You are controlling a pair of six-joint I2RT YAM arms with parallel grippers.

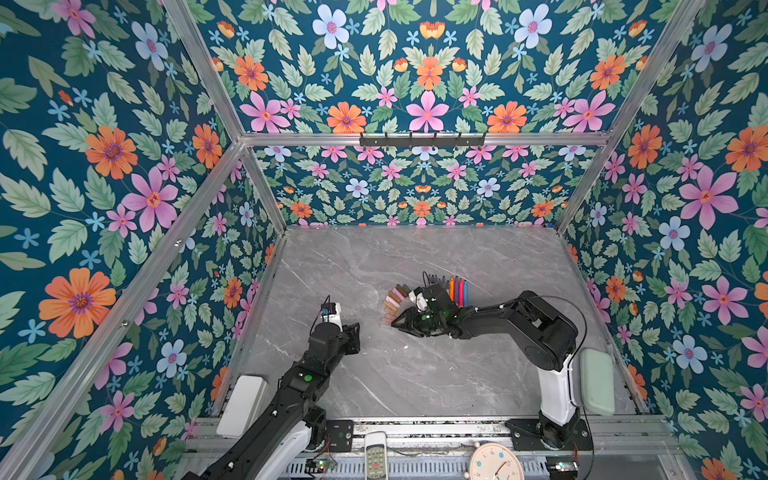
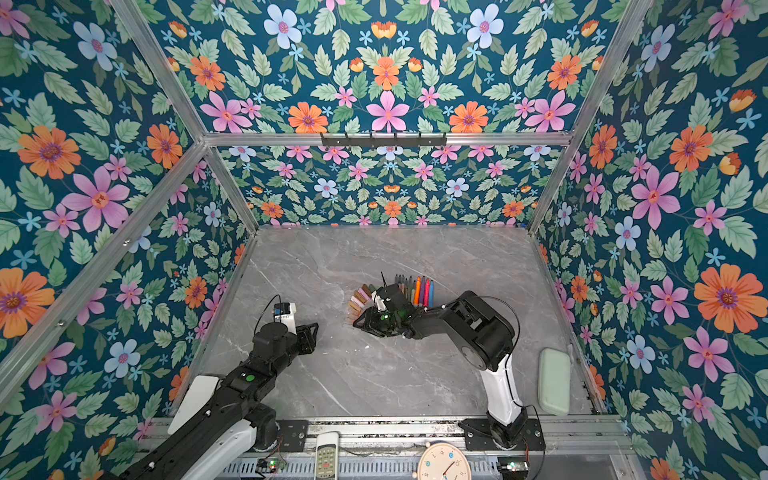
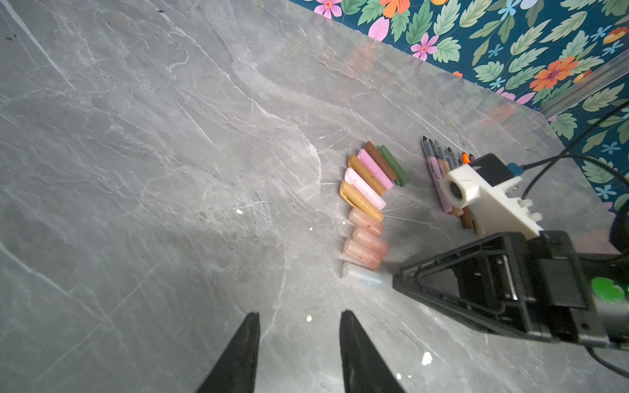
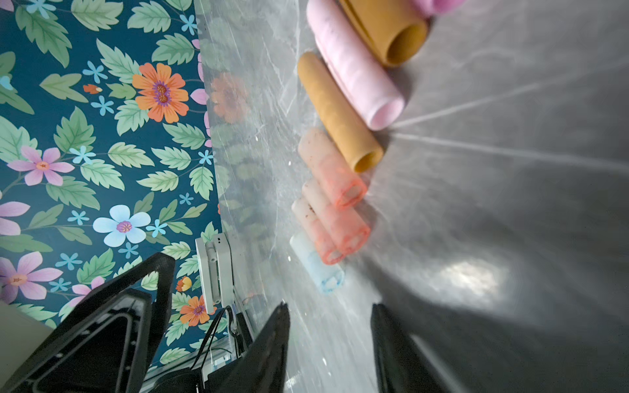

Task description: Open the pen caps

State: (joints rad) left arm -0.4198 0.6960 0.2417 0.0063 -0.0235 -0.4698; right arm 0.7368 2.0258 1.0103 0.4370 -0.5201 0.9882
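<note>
Grey marble tabletop [image 1: 415,374] carries the pen caps [image 3: 366,204] in a fanned row, all apparently off. The pens [image 1: 460,293] lie bare-tipped just behind them. The right gripper [image 4: 329,308], jaws parted and empty, sits just beside the pale blue cap [image 4: 316,265] that ends the row. Lifting straight away, with no sideways sweep, should leave the row unknocked. The left gripper [image 3: 296,314] hangs released and empty, well apart.

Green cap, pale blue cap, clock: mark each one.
green cap [image 3: 394,165], left wrist view, middle of its barrel.
pale blue cap [image 4: 315,262], right wrist view, middle of its barrel.
clock [image 1: 496,463], in a top view, on the dial face.
</note>
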